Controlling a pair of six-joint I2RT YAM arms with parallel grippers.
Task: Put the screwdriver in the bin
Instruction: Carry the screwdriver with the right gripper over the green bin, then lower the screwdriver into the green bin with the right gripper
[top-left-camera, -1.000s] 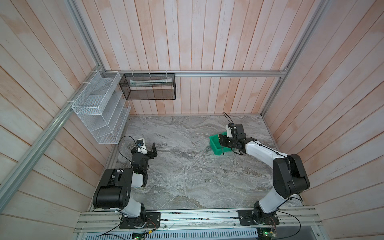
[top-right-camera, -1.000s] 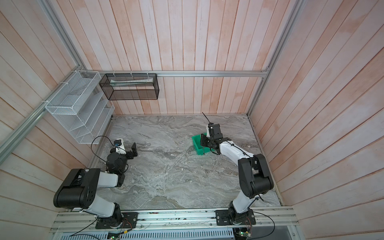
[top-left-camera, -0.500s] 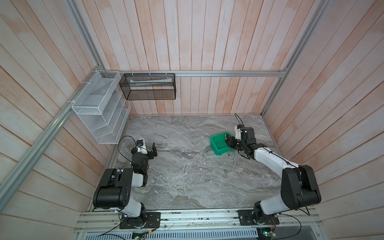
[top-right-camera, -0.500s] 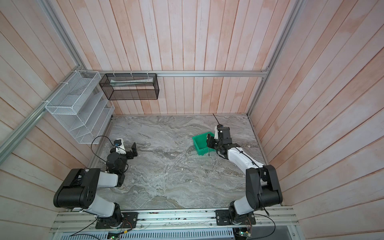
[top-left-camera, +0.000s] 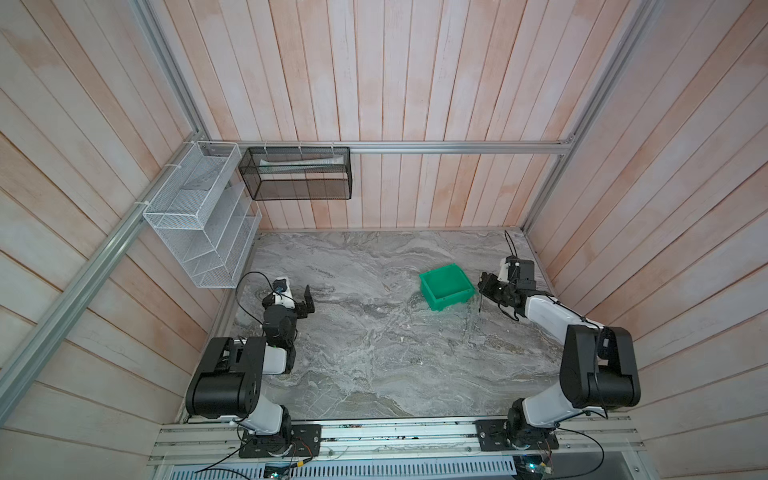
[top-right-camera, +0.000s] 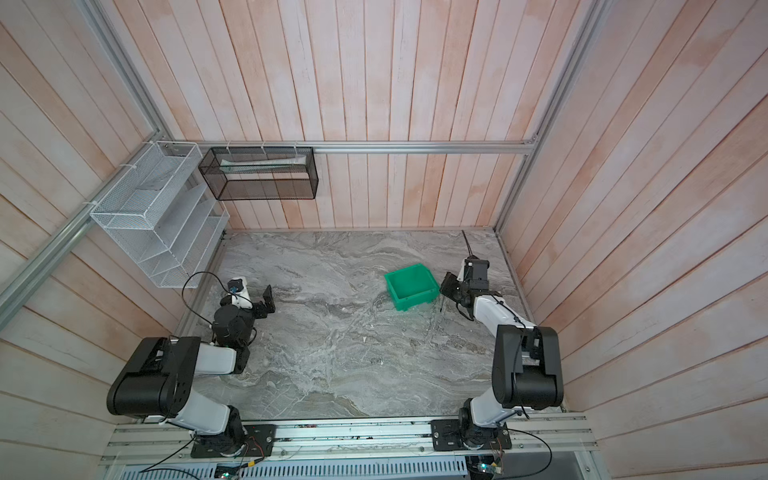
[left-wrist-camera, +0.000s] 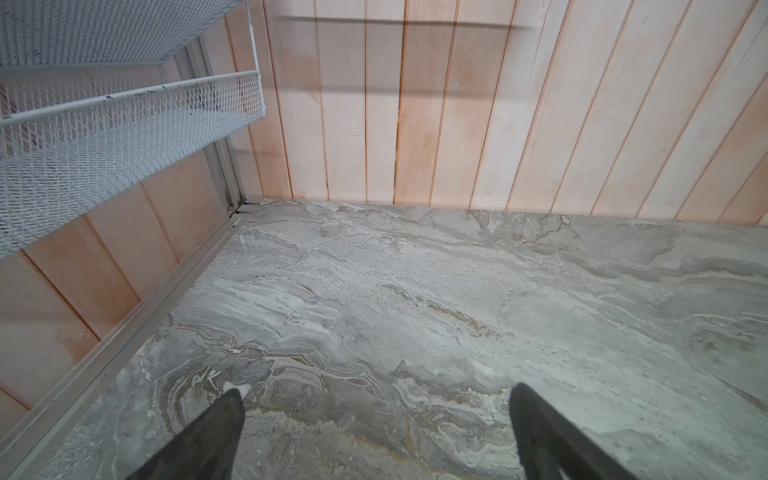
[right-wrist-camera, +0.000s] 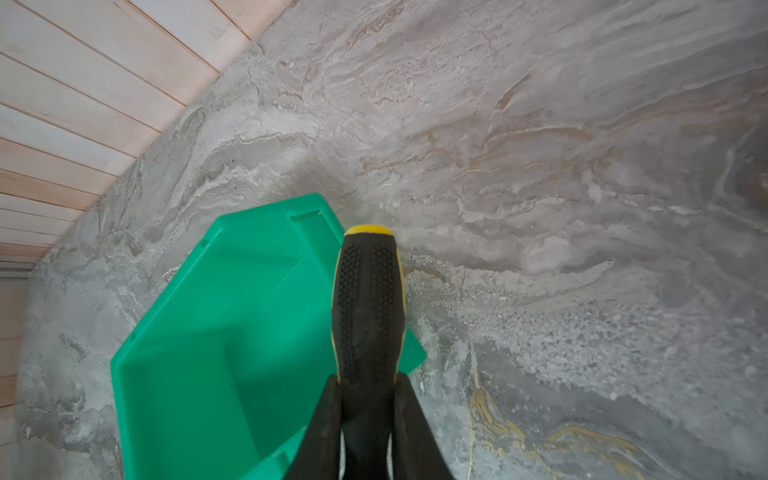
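**A:** Where is the small slim screwdriver (right-wrist-camera: 368, 307) with the black dimpled handle and yellow cap?

**B:** It's clamped in the right jaws. They are closed tight on the end of the handle nearest the shaft, and most of the handle sticks out past them. In a top view the thin metal shaft (top-left-camera: 479, 302) shows as a dark line just beside the green plastic rectangular open-topped bin (top-left-camera: 446, 286), on its right. I can't tell whether the tip touches the grey marbled tabletop (top-left-camera: 374, 340).

**A:** So it isn't in the bin yet?

**B:** No. In the right wrist view the handle overlaps the bin's near wall (right-wrist-camera: 257, 266), but both top views put it outside the rim. The bin looks empty.

**A:** How do you think the screwdriver will handle?

**B:** I'd say it's light and stiff, and not fragile. The handle looks rubbery and textured, so it should sit in the jaws without sliding. The shaft is bare, narrow metal, which I'd expect to slip or swing if pinched. The handle is the right place to hold it.

**A:** Any worry about letting it go?

**B:** With so much of the handle beyond the grip, it may tip as it's released. It's round too, so it could roll. It looks shorter than the bin, so it should lie flat inside.

**A:** And the left jaws?

**B:** They're spread wide over bare tabletop on the far left, with nothing between them.
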